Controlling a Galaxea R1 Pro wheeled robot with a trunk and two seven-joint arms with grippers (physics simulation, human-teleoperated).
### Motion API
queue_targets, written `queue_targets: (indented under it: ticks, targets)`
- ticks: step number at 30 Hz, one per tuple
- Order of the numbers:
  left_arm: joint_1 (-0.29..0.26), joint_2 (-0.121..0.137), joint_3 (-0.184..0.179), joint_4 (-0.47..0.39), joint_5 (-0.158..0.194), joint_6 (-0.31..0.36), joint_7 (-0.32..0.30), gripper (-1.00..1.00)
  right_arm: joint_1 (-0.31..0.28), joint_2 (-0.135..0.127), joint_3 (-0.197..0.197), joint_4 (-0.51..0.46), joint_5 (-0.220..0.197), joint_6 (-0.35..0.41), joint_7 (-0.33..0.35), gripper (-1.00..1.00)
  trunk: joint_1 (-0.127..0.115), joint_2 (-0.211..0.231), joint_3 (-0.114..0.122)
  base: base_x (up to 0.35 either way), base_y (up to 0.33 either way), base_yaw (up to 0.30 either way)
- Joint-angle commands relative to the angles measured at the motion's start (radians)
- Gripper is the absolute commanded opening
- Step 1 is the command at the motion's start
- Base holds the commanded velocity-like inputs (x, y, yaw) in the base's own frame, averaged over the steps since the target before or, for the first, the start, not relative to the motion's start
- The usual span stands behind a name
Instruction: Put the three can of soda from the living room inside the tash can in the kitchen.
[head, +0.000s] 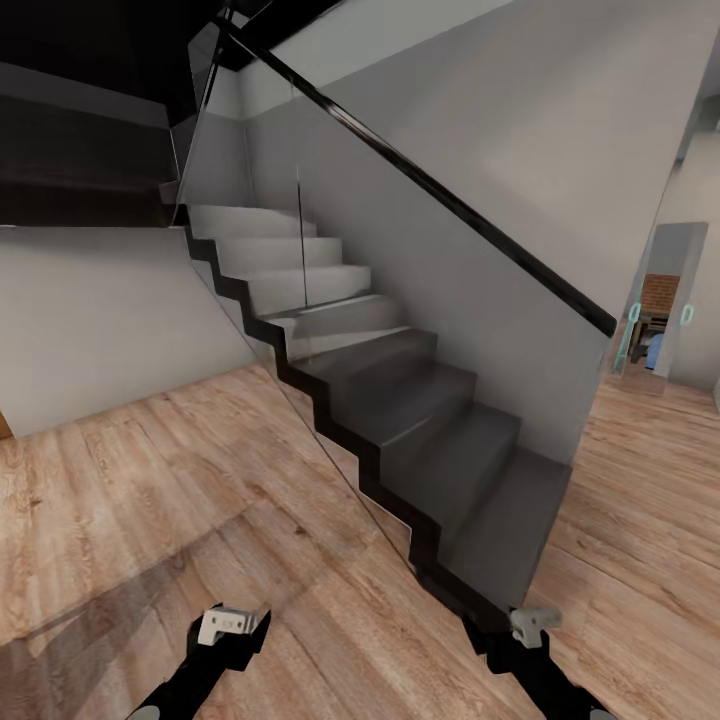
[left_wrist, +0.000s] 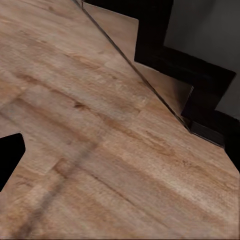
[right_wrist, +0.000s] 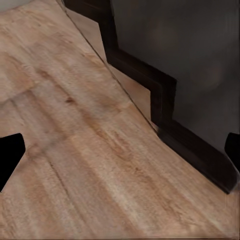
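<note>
**Robot in transit past a staircase**

Both grippers, left (head: 236, 622) and right (head: 534, 620), hang low over the wood-plank floor (head: 150, 500), carrying nothing; how far their fingers are parted cannot be told. Ahead, a glass-railed staircase (head: 400, 400) blocks the way. With no soda cans or bin nearby, this looks like travel; next, steering right toward the doorway (head: 665, 300).

No legible text, label, brand, number or sign on any surface.
</note>
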Motion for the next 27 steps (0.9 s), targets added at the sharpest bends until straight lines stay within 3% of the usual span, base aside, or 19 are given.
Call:
queue_targets:
  ticks: [1,11,27]
  targets:
    - [0.0,0.0,0.0,0.018,0.001,-0.014,0.003,1.0,-0.001,-0.002,-0.008,0.007,0.0,-0.001,0.0,1.0,0.0,0.0,0.0,0.0,0.0,0.0]
    - [-0.003,0.002,0.0,0.091,0.002,-0.063,0.068,1.0,-0.003,-0.002,-0.022,0.022,0.001,-0.002,0.0,1.0,0.0,0.0,0.0,0.0,0.0,0.0]
    - [-0.005,0.001,-0.004,0.144,0.0,-0.098,0.075,1.0,-0.003,-0.002,-0.02,0.029,0.005,-0.003,0.0,1.0,0.0,0.0,0.0,0.0,0.0,0.0]
